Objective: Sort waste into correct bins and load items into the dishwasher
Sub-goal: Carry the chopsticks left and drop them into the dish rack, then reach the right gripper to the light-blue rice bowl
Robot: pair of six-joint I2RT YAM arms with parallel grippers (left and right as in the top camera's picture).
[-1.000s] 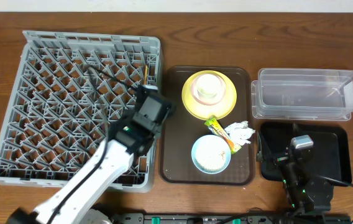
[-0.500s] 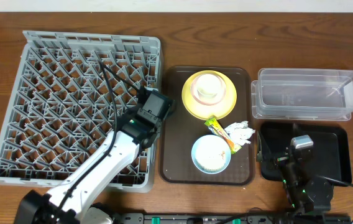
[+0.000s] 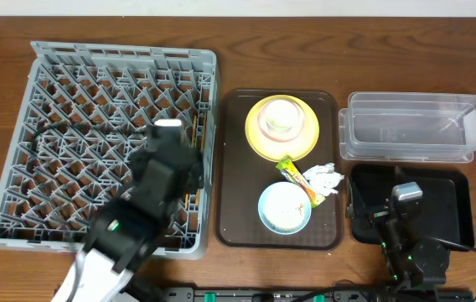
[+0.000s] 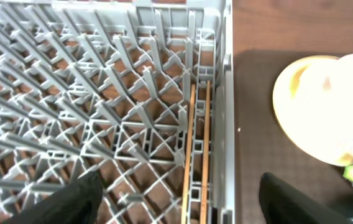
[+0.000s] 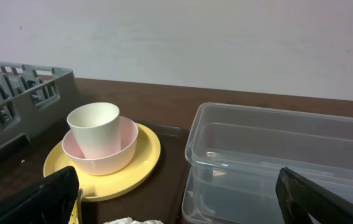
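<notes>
Grey rack [image 3: 70,92]: sat on the left part of the wooden bench [image 3: 263,42].
Wooden chopsticks [image 4: 198,149]: lay side by side in the channel along the rack's right wall, touched by no pincer.
Left pincer [image 4: 183,202]: hung above the rack, over the chopsticks, fingers spread wide, gripped nothing.
Right pincer [image 5: 186,196]: hung well above the black tray [image 3: 452,210], fingers wide apart, empty.
Yellow plate [image 3: 255,138]: rested at the far end of the brown tray [image 3: 234,168], carried a pink bowl [image 5: 127,146] with a cream cup [image 5: 92,127] upright inside.
Blue-sided bowl [image 3: 285,207]: stood at the near end of the brown tray.
Wrapper [image 3: 295,178] and napkin [image 3: 325,178]: lay just beside each other, between plate and bowl.
Clear tub [image 3: 414,126]: stood right of the brown tray, behind the black tray.
</notes>
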